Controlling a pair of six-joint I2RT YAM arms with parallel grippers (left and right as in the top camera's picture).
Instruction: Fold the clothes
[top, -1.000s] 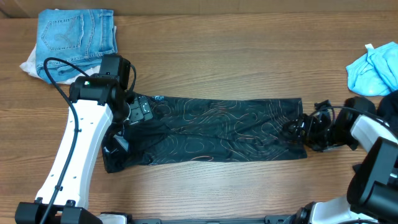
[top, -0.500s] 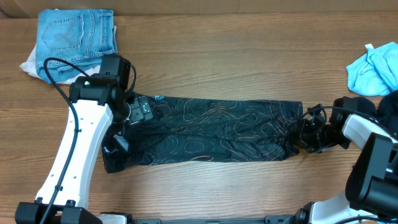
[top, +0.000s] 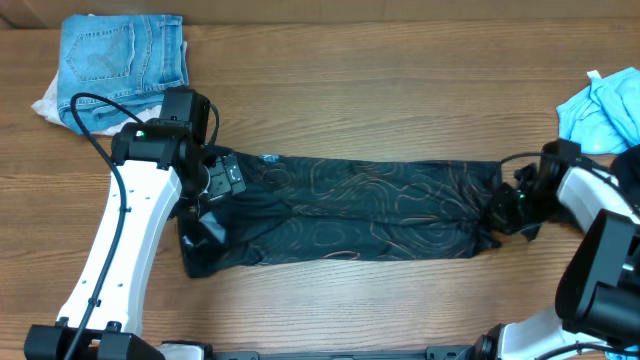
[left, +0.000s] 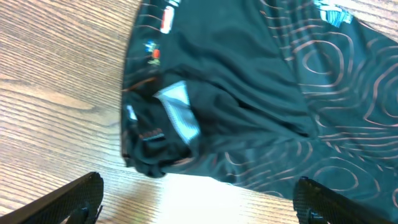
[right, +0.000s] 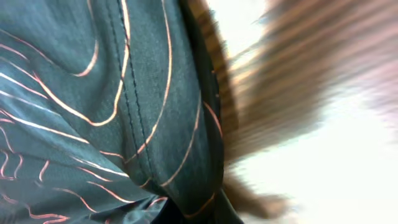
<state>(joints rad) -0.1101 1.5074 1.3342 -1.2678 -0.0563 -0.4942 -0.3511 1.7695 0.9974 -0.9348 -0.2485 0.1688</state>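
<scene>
Rightward has slid the black jersey (top: 340, 210), stretched along the counter (top: 400, 100), right tool (top: 503, 208) clenched on its end, left tool (top: 203, 208) released over the other. Smoothing step, likely; next, fold it over.

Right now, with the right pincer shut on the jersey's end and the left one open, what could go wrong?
1. The right pincer holds only the right edge of the jersey, and the left pincer hangs open over the other end, so a pull may drag the whole strip instead of folding it.
2. The left end is bunched; folding over it could set creases.
</scene>
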